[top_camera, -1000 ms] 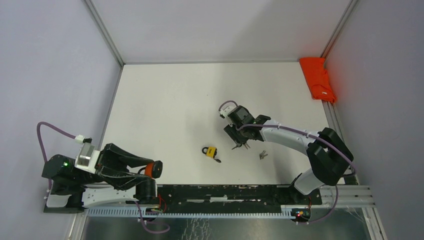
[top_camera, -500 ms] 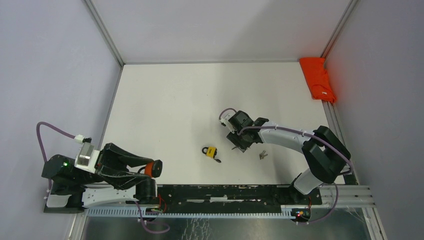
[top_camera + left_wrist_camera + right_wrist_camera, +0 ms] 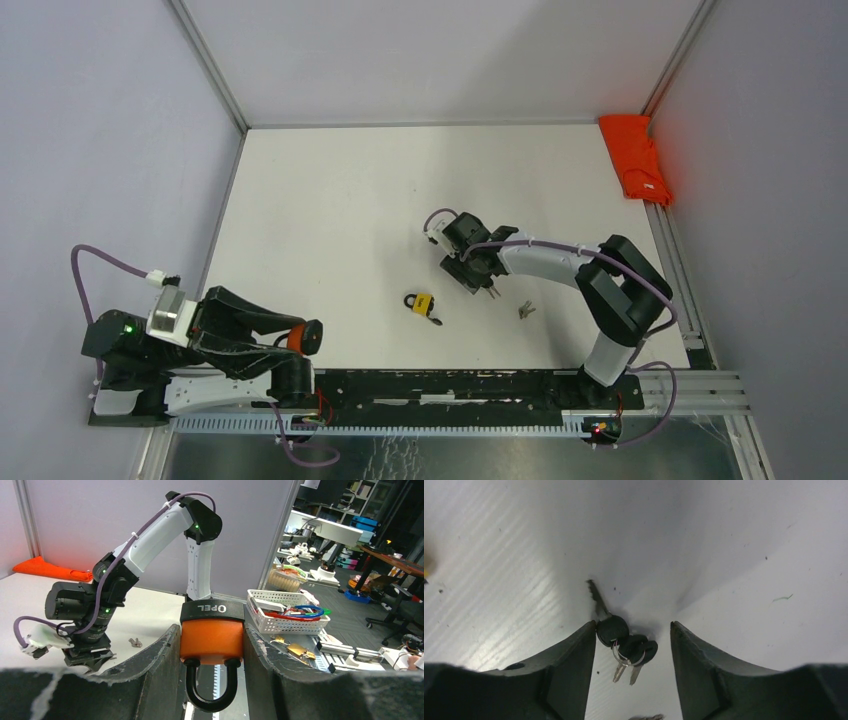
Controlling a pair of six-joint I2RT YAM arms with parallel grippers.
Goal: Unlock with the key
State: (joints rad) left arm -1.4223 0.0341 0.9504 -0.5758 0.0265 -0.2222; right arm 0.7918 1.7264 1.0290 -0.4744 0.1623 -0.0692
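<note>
Keys (image 3: 624, 642) on a ring, three of them black-headed, lie on the white table (image 3: 330, 200) between the spread fingers of the right gripper (image 3: 633, 630), which hangs low over them. One key head sits right against one finger in the wrist view, though contact cannot be confirmed. The left gripper (image 3: 210, 630), high above the table's near left edge, pinches an orange lock (image 3: 212, 645) by its body, with the black shackle pointing back toward the wrist. A yellow lock (image 3: 423, 303) lies on the table near the right gripper, on its left side and apart from it. Spare keys (image 3: 524, 310) lie on the gripper's other side. An orange cloth (image 3: 636, 155) sits at the far right corner.
</note>
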